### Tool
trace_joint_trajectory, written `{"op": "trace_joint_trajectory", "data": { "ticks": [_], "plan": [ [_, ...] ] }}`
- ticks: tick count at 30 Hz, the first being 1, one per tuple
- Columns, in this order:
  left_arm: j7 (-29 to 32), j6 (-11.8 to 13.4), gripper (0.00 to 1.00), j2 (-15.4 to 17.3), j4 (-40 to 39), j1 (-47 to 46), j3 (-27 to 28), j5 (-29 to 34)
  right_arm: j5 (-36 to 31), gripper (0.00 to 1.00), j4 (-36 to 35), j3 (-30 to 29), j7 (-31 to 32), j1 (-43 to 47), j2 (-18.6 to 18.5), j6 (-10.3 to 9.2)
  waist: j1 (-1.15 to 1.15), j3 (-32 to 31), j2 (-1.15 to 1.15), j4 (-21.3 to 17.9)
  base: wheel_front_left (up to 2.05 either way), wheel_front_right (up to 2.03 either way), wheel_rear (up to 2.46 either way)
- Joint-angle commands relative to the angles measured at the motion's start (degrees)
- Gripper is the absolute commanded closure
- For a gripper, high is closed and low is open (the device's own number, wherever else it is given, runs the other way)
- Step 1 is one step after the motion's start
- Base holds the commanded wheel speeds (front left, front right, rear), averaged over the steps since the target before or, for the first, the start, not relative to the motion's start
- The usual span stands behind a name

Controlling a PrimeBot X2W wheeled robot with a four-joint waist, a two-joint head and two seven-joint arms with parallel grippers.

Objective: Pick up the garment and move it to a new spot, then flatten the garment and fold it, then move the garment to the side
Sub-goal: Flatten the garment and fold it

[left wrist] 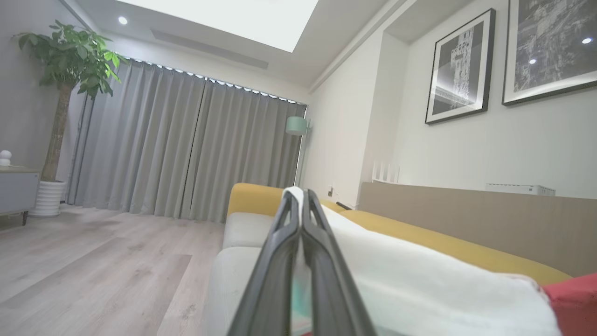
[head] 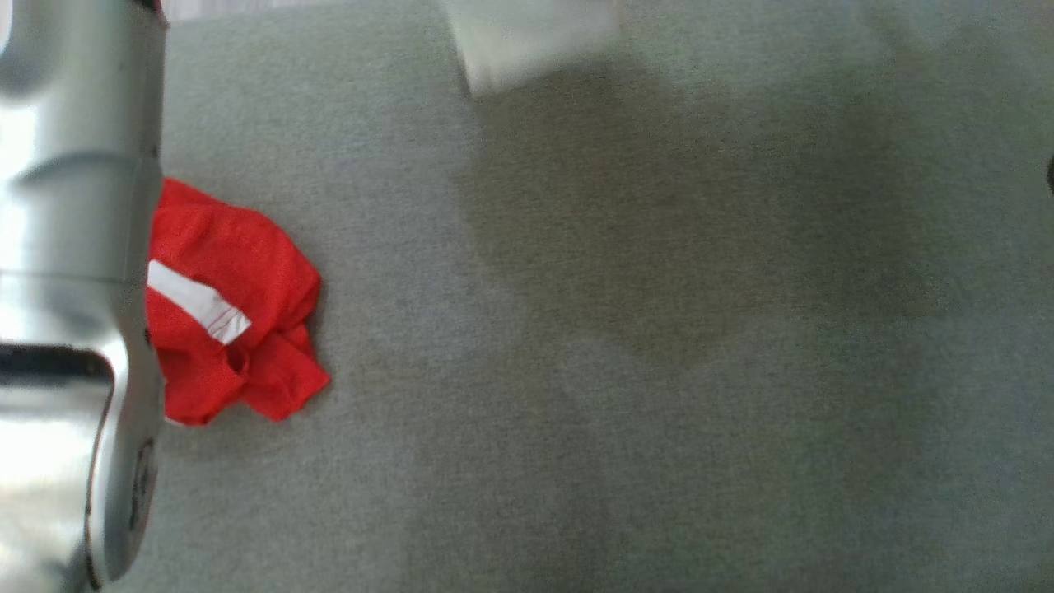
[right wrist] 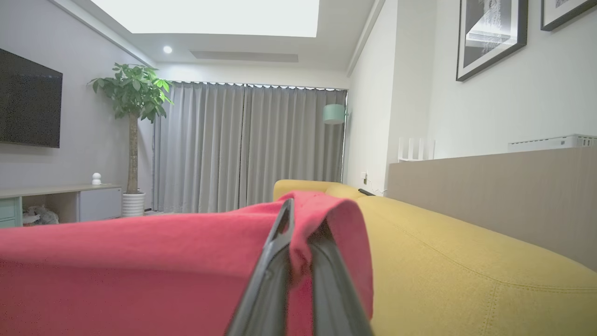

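Right gripper (right wrist: pixel 303 219) pinches garment (right wrist: pixel 140 261) (stretched between both grippers).

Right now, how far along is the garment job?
Done: nothing finished; the red garment is held in the air between both hands. In hand: the grab, left hand shut on white cloth, likely its trim, right hand shut on its red fabric. Left: relocate, flatten, fold, move aside.

You look at grey cloth seat (head: pixel 659 371). On it sits another red garment (head: pixel 239 272), bunched, white strip showing. Well apart from garment lies pale blurry thing (head: pixel 535 41).
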Motion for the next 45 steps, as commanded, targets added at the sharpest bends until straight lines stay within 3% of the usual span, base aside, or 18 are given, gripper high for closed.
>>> {"op": "trace_joint_trajectory", "data": {
  "ticks": [1,10,14,20,24,30,38,45],
  "plan": [
    [-1.69,-0.51,1.0,1.76,-0.28,-4.17,0.9,0.16,-1.2,1.0,0.85,-0.18,-2.66,-2.49,1.63,-0.04,-0.02,0.29,0.0,0.58,0.0,0.0,0.0],
    [-5.22,-2.22,1.0,0.44,8.02,1.85,-6.67,1.18,0.22,1.0,16.55,5.23,-6.17,2.36,0.99,-0.04,-0.02,0.49,0.0,3.17,0.0,0.0,0.0],
    [-5.5,-2.3,1.0,0.17,8.72,7.08,-10.92,0.56,1.67,1.0,20.64,8.71,-4.47,6.28,0.04,-0.04,-0.02,-0.22,0.0,4.1,0.0,0.0,0.0],
    [-4.63,-2.32,1.0,3.38,5.98,18.75,-20.58,-4.08,6.95,1.0,24.13,19.84,3.51,15.53,-3.32,-0.04,-0.02,-2.89,0.0,4.91,0.0,0.0,0.0],
    [-2.17,-2.33,1.0,7.58,1.79,25.73,-26.45,-7.21,13.29,1.0,20.67,27.6,8.97,21.12,-7.21,-0.04,-0.02,-5.32,0.0,5.06,0.0,0.0,0.0],
    [6.57,-2.33,1.0,16.16,-9.14,33.54,-34.8,-12.15,24.41,1.0,11.51,36.96,17.7,28.65,-14.95,-0.04,-0.02,-9.4,0.0,5.09,0.0,0.0,0.0],
    [15.11,-1.53,1.0,24.98,-25.31,43.18,-38.61,-16.33,36.24,1.0,-0.78,45.22,27.18,37.52,-25.05,-0.04,-0.02,-15.12,0.0,4.87,0.0,0.0,0.0],
    [21.33,0.85,1.0,29.79,-36.65,50.79,-40.88,-19.44,44.61,1.0,-9.26,46.99,34.07,43.91,-29.58,-0.04,-0.02,-17.99,0.0,4.09,0.0,0.0,0.0]
  ]
}}
